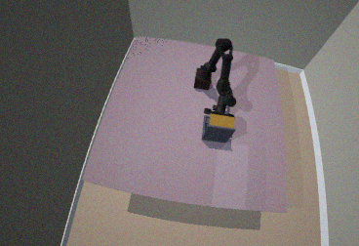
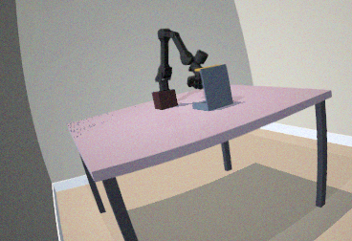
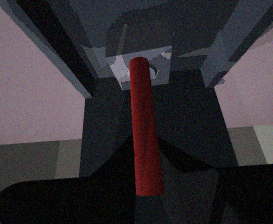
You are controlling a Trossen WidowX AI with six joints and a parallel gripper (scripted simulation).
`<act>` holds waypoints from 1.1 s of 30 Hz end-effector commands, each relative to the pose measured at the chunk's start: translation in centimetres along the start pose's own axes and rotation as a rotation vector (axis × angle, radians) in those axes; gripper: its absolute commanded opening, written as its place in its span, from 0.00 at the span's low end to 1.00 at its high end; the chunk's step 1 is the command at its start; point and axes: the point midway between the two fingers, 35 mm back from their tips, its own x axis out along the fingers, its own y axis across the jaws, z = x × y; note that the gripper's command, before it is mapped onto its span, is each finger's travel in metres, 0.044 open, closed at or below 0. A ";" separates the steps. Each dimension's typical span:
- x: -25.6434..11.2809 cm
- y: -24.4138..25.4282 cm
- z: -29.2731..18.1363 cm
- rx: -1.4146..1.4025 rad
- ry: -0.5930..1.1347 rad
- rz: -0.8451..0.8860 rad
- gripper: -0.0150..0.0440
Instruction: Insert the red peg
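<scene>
My gripper (image 3: 141, 139) is shut on the red peg (image 3: 145, 125), which points away from the wrist camera into the box. In the wrist view the peg's far end lies over the light grey block inside the box, with part of the hole (image 3: 154, 71) showing just to its right. The box's grey side walls (image 3: 62, 55) stand on either side. In the overhead view the gripper (image 1: 216, 109) is at the open front of the box (image 1: 219, 127), level with the edge of the yellow roof (image 1: 220, 121). In the side view the gripper (image 2: 194, 79) is partly hidden behind the box (image 2: 216, 87).
The arm's dark base (image 1: 202, 79) stands on the pink table behind the box; it also shows in the side view (image 2: 165, 99). The table's edges are far from the box on all sides.
</scene>
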 end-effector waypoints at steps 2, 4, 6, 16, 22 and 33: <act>0.4 -0.1 -0.2 -0.006 -0.003 -0.005 0.25; 0.5 -0.1 -0.3 -0.006 -0.003 -0.005 0.25; 0.6 -0.1 -0.4 -0.006 -0.002 -0.005 0.25; 1.1 -0.2 -0.9 -0.006 -0.002 -0.005 0.25; 1.5 -0.2 -1.2 -0.006 -0.001 -0.005 0.25; 2.1 -0.5 -1.7 -0.006 -0.001 -0.005 0.25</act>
